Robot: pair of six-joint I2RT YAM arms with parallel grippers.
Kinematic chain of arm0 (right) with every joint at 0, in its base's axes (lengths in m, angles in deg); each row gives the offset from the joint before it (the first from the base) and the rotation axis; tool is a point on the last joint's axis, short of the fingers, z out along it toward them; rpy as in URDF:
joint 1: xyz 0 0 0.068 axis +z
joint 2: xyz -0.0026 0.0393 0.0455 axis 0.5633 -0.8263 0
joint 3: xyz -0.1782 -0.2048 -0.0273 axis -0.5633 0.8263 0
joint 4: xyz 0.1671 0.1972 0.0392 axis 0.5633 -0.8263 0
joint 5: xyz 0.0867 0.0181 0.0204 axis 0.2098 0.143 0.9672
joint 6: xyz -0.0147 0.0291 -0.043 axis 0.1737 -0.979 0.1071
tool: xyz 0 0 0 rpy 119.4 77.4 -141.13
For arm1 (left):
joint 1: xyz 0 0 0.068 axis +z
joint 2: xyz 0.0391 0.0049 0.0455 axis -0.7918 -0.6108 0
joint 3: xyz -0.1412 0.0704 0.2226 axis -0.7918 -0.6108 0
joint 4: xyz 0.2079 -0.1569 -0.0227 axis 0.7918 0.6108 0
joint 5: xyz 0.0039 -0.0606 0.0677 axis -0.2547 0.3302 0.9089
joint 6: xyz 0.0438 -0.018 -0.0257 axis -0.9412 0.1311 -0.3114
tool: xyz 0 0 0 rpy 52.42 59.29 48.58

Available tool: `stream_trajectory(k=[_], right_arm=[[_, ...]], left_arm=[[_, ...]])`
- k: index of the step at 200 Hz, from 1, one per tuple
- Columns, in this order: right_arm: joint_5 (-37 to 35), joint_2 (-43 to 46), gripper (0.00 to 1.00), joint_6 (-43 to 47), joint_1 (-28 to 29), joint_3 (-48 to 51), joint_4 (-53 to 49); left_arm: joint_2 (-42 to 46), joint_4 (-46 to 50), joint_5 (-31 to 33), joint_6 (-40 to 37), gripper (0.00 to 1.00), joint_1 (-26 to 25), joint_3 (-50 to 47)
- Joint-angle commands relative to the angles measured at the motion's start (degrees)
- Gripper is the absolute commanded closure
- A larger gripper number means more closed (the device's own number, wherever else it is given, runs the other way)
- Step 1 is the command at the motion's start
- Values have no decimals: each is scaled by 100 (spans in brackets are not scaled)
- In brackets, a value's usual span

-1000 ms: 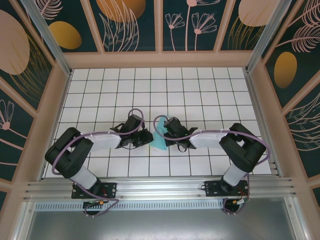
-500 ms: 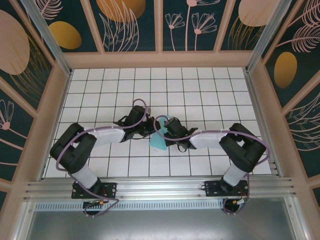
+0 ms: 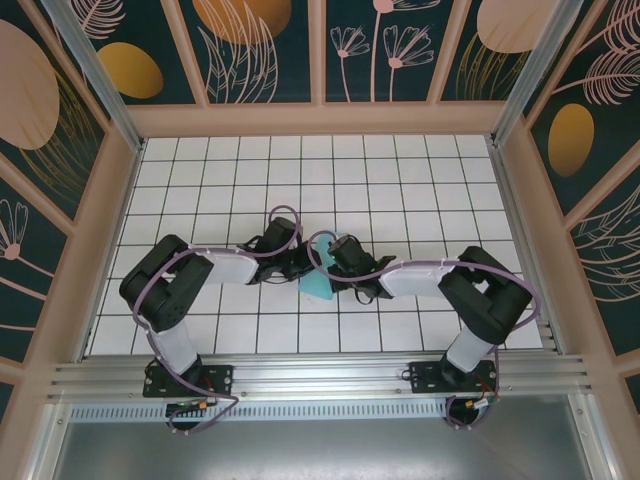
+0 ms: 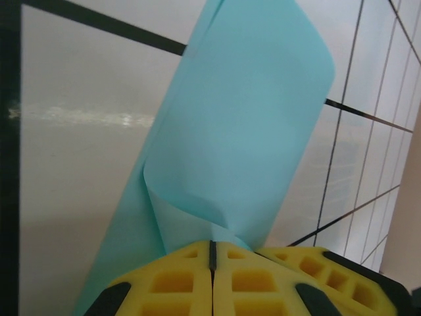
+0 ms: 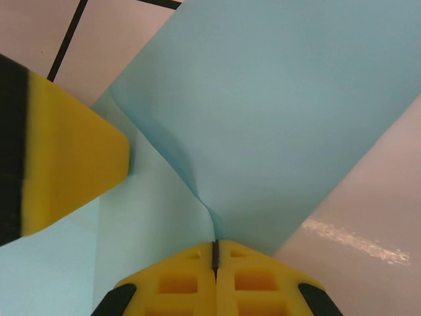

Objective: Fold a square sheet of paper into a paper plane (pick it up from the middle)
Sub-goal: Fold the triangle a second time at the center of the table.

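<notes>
While the top view places the thin turquoise-blue square sheet of paper (image 3: pixel 318 284) near the middle of the white tiled worktop (image 3: pixel 400 180), a touch toward the near edge, grip detail comes from the wrist cams. Top view: sheet partly folded, wide, straight end pointing at the near edge. Left wrist cam: left gripper (image 4: pixel 212 258) has its yellow fingers pressed together on a curled-over flap, paper rolling up off the tiles. Right wrist cam: right gripper (image 5: pixel 215 255) likewise clamped, pinching a crease where two layers meet. It also catches a yellow black-backed finger (image 5: pixel 72 155) touching the paper at frame left.
</notes>
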Motion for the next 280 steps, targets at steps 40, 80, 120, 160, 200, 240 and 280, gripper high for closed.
stream_trajectory(k=[40,80,120,160,200,240,280], right_arm=[[65,-201,100,-101,-56,96,-116],[56,-204,100,-119,-59,73,-118],[69,-226,100,-102,-59,-36,-143],[54,-166,100,-143,-58,-147,-210],[62,434,83,-414,-182,-302,-501],[754,1503,65,-766,-407,-22,-369],[2416,1553,83,-1172,-454,181,239]], left_arm=[[-121,115,412,-90,94,7,-16],[-89,449,598,-217,96,3,117],[-229,211,423,-143,97,11,-41],[-321,264,353,-235,98,4,-25],[-372,311,379,-294,100,6,-40],[-345,306,388,-329,100,11,-44],[-341,260,329,-339,100,6,-37]])
